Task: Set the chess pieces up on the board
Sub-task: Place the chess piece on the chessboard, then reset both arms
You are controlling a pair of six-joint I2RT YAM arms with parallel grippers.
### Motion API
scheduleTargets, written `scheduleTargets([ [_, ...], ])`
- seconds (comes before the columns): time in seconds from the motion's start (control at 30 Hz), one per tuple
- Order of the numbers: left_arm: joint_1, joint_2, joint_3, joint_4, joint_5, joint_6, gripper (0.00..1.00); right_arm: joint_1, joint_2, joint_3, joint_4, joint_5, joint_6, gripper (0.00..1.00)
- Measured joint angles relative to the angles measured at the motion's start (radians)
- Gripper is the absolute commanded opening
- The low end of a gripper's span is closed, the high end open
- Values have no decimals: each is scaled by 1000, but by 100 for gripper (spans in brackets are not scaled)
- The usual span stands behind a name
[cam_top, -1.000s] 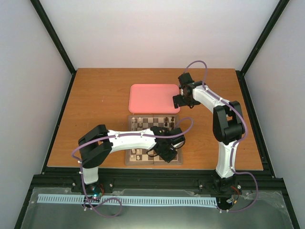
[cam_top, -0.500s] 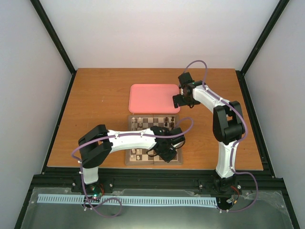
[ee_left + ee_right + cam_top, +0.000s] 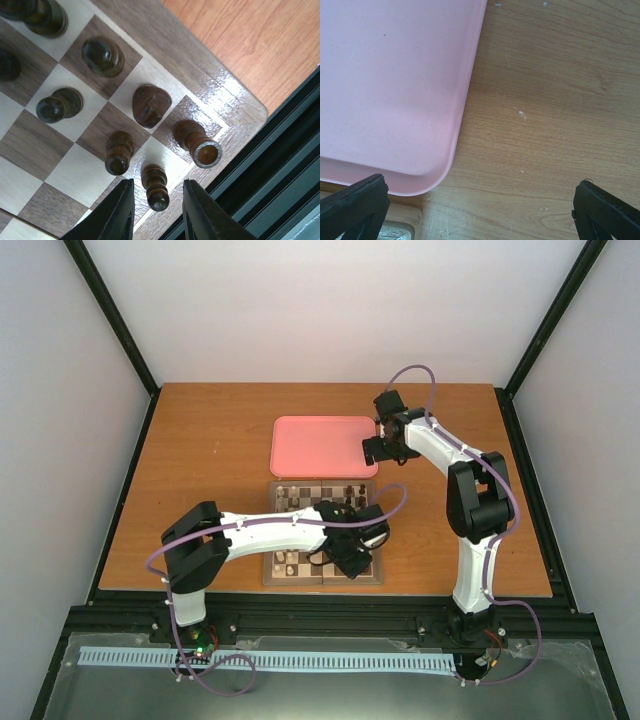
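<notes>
The chess pieces [image 3: 119,152] stand in dark wood on the board [image 3: 200,85], clustered at its near right corner. One small piece [image 3: 155,189] stands upright in the edge row, right between the left claw [image 3: 157,184]'s slightly parted fingers, untouched on either side. Farther right, the right claw [image 3: 480,205] is spread wide and empty over the pink tray [image 3: 385,90]'s corner and the surface [image 3: 545,100], well apart from the board. The left arm is nearer.

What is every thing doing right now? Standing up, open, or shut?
Left gripper: jaws open, either side of a pawn, not touching it.
Pawn: upright on a light square.
Other dark pieces: standing on squares.
Board: flat on table.
Right gripper: jaws wide open, holding nothing.
Tray: flat on table.
</notes>
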Motion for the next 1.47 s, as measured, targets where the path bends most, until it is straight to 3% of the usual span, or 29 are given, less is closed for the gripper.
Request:
scheduleTargets([
  [0.17,0,-11,20,-7,1,14,32,0,0,4,-3,0,0,100],
  [0.3,0,-26,37,-32,0,23,44,0,0,7,-8,0,0,100],
  [0.4,0,-50,66,-67,-8,28,66,0,0,8,-13,0,0,100],
  [0.5,0,-84,114,-110,-30,40,99,0,-1,19,-29,1,1,100],
  [0.77,8,-169,311,-246,-113,66,100,0,-14,64,-66,-14,10,100],
  [0.93,78,-213,373,-311,-149,76,100,0,-46,86,-79,-39,25,100],
  [1.3,538,-282,459,-342,-156,86,100,0,-126,98,-95,-48,53,100],
  [1.47,676,-291,457,-334,-122,86,100,0,-129,98,-111,-45,56,100],
])
